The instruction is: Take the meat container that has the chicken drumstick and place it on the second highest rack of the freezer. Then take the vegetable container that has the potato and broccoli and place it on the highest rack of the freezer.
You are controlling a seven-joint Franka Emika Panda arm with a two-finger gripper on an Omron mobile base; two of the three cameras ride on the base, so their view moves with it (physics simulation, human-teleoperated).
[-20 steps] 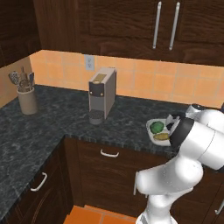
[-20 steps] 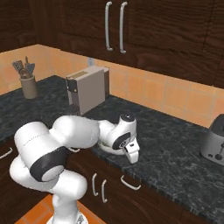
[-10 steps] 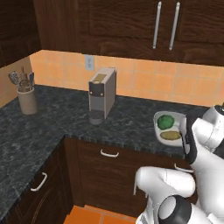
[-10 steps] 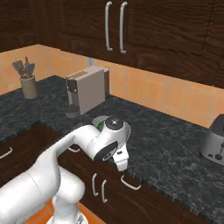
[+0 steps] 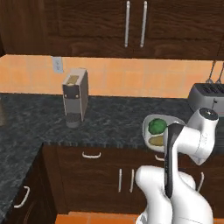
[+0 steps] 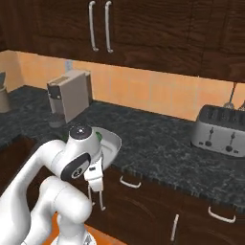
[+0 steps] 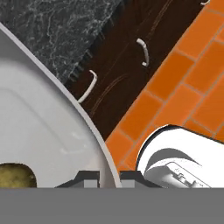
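Observation:
The vegetable container [image 5: 151, 120] is a white tray held in the air at the counter's front edge. In it lie the dark green broccoli [image 5: 157, 126] and the yellow-brown potato [image 5: 156, 141]. My gripper [image 7: 108, 178] is shut on the tray's rim, one fingertip [image 7: 85, 177] on each side of the white wall [image 7: 52, 127]. A corner of the potato [image 7: 15, 175] shows at the lower left of the hand view. From the right base view the tray [image 6: 111, 142] sticks out behind my wrist, with a sliver of broccoli [image 6: 98, 136]. The freezer and the meat container are out of view.
A grey coffee machine [image 5: 75, 97] stands on the dark counter [image 5: 109, 122] to the tray's left. A silver toaster [image 6: 221, 128] sits at the right by the orange wall. Dark cabinets with handles [image 5: 90, 154] run below, over an orange tiled floor [image 7: 188, 87].
Both base views have shifted: in the left one the utensil pot has nearly left the picture and the toaster has come in. My arm has swung with the tray, which still carries the broccoli and potato.

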